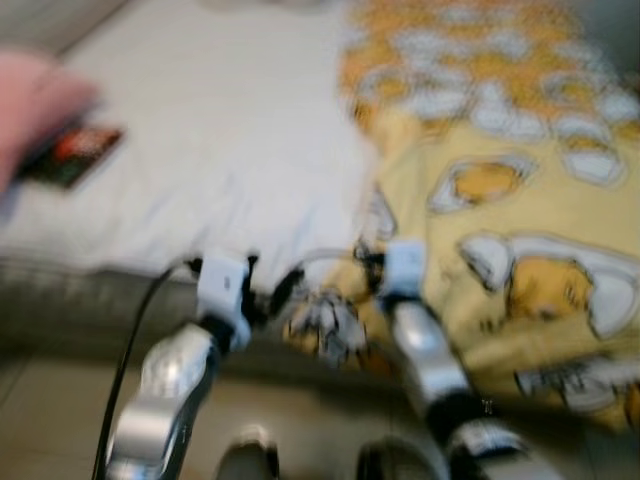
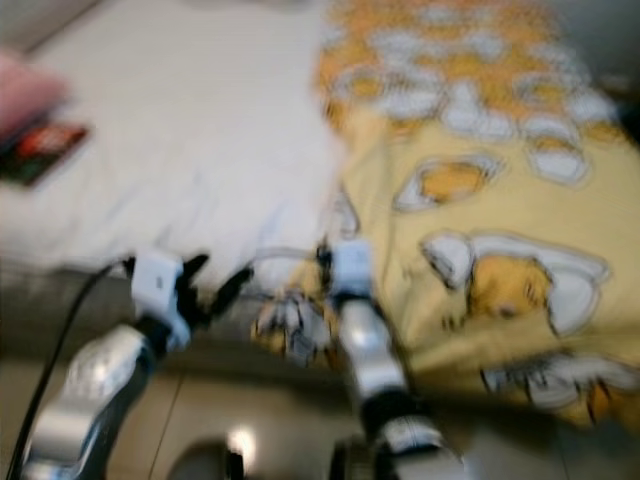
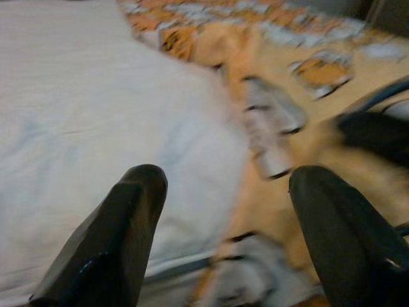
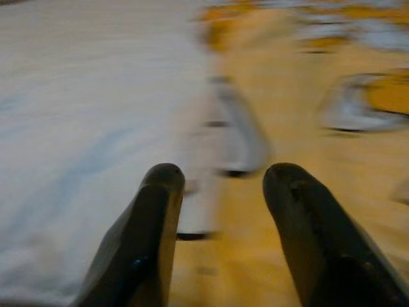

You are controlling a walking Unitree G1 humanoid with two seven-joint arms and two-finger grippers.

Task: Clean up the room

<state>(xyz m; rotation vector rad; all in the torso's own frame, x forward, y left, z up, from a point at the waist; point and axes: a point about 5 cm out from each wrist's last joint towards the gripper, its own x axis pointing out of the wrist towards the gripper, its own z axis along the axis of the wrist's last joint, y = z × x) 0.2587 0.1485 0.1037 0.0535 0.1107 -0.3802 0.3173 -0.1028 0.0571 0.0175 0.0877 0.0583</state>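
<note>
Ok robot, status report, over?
Both grippers open: left gripper, right gripper, at bed edge. Yellow blanket rumpled, ungrasped. Dark packet on white sheet.

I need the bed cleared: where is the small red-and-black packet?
The packet lies on the white sheet at the bed's far left, beside a pink blur at the frame edge, well away from the yellow blanket.

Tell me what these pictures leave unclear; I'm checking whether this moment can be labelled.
- Dark red item on the white sheet: motion blur hides what it is.
- Pink shape at the left eye view's edge: cut off and blurred.
- Yellow blanket: printed figures smeared.
- Left pincer and right pincer: open, but blur hides whether they touch fabric.
</note>
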